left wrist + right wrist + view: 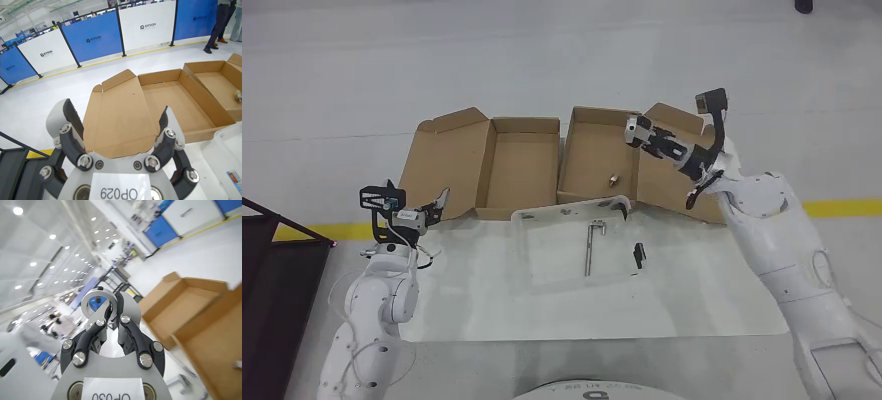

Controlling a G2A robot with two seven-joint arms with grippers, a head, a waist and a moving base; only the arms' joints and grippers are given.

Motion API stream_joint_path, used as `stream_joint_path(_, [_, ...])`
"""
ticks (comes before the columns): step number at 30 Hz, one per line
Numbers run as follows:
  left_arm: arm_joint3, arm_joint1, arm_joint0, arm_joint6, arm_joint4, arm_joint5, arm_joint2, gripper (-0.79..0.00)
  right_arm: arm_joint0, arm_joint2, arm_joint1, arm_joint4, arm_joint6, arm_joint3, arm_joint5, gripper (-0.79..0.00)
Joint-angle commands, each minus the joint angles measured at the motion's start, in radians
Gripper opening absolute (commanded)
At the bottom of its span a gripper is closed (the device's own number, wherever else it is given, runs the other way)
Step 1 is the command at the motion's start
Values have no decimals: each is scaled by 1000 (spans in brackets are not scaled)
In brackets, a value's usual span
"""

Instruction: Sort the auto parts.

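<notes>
My right gripper is shut on a silver metal ring with a small set screw; in the top view it hangs above the right cardboard box. A small metal part lies inside that box, also seen as a part from the left wrist. A long metal rod lies in the clear plastic tray, and a small black part lies at the tray's right edge. My left gripper is open and empty, held over the flap of the left cardboard box, at the table's left end.
Two open cardboard boxes stand side by side at the table's far edge, their flaps spread outward. A black frame stands off the table's left side. A yellow floor line runs behind the table.
</notes>
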Motion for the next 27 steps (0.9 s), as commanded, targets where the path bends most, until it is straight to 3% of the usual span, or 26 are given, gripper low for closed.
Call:
stream_joint_path(1, [0,0,0,0,0,0,0,0,-10,1,2,-190,-76,-21,126,-785])
stream_joint_path(4, [0,0,0,0,0,0,0,0,-16,-28,0,-379,-145,-38,282,-785])
stream_joint_path(12, [0,0,0,0,0,0,0,0,72,-177,-31,-510,-34,84,480,-785])
stream_joint_path(20, [0,0,0,0,0,0,0,0,138,-238,-59,-506,-17,177,498,-785])
stream_joint_path(22, [0,0,0,0,0,0,0,0,146,-245,-64,-507,-17,192,498,-613])
stream_joint_path(27, [0,0,0,0,0,0,0,0,164,-265,-75,-514,-14,221,501,-465])
